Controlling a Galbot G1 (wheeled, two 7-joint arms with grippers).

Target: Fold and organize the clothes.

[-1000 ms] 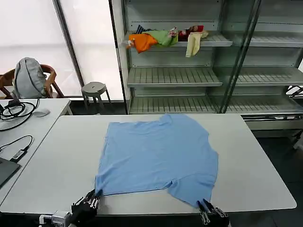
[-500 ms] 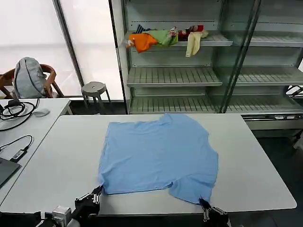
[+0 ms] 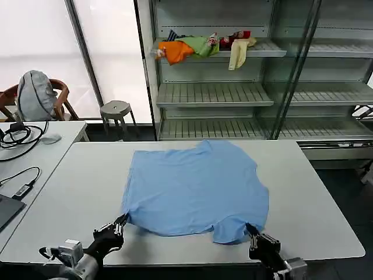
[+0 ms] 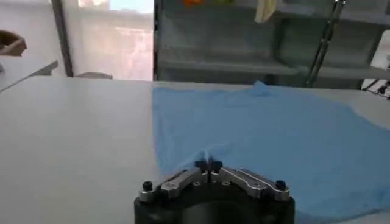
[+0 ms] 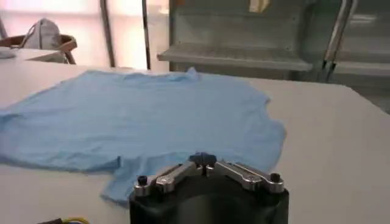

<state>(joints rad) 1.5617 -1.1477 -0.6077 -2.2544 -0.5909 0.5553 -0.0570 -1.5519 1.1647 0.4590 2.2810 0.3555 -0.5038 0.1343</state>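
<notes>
Left hand (image 3: 119,226): pinched shut on the T-shirt's near left corner, close to the counter's near edge.
Right hand (image 3: 254,233): pinched shut on the near right corner.
T-shirt (image 3: 195,186): light blue, spread in the middle of the counter (image 3: 315,204).
What changed: both near corners have come up and moved away from the near edge since a second ago.
What it means: the first fold looks to be starting.
Hard to see: no white letters show; they may face down.

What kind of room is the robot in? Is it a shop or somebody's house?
Probably a lab or test room, not a house. A plain white table holds one blue T-shirt, bare metal shelving stands behind with a few clothes heaped, and a side desk carries cables.
</notes>
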